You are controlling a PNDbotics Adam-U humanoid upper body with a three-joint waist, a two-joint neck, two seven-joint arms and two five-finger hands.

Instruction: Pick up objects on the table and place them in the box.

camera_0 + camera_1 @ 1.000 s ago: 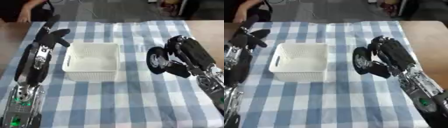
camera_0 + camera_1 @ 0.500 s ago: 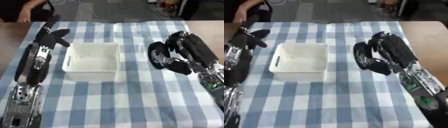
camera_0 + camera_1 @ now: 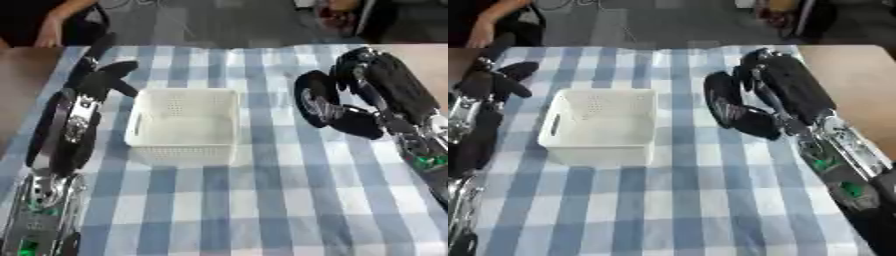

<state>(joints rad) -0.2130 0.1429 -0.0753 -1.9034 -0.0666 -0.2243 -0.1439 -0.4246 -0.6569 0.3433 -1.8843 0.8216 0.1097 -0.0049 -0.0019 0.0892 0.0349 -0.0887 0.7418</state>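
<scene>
a blue-and-white checked tablecloth (image 3: pixel 262 210) covers the table, bare brown tabletop (image 3: pixel 855 85) showing past its right edge. the white perforated plastic basket (image 3: pixel 185 125) sits left of centre, with nothing visible inside. the robot's right hand (image 3: pixel 741 107) hangs just right of it, fingers curled round a dark, roundish object (image 3: pixel 721 100) that cannot be made out further. the left hand (image 3: pixel 101 75) lies by the basket's far left corner, fingers extended. beyond the table's far edge is grey floor (image 3: pixel 210 22).
</scene>
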